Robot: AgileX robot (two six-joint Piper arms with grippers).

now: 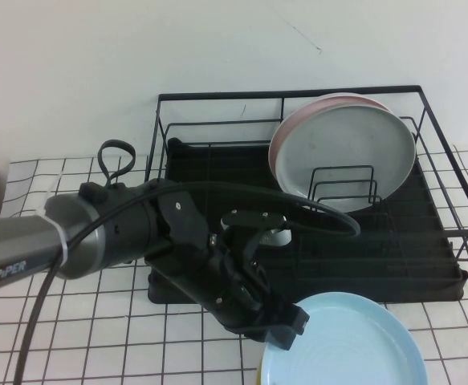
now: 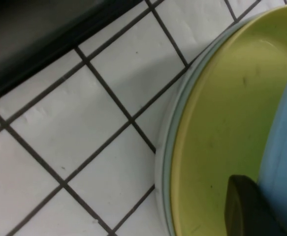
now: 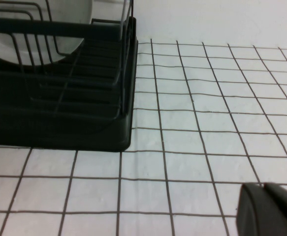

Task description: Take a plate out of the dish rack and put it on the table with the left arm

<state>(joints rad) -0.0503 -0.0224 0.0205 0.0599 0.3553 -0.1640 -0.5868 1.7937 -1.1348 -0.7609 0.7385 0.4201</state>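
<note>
Plate [image 1: 354, 345] on worktop [image 1: 97, 337], left tool [image 1: 286, 329] clamped on its rim; right tool [image 3: 271, 211] low over worktop, shut and empty.

Plate [image 1: 354, 341] cut off by frame edge.

We can read a single piece of text: the white word "PiPER" printed on the grey metal segment of the left arm [image 1: 25, 253], at the left edge of the high view. We find no other lettering, numbers or signs on anything else in the three views.
</note>
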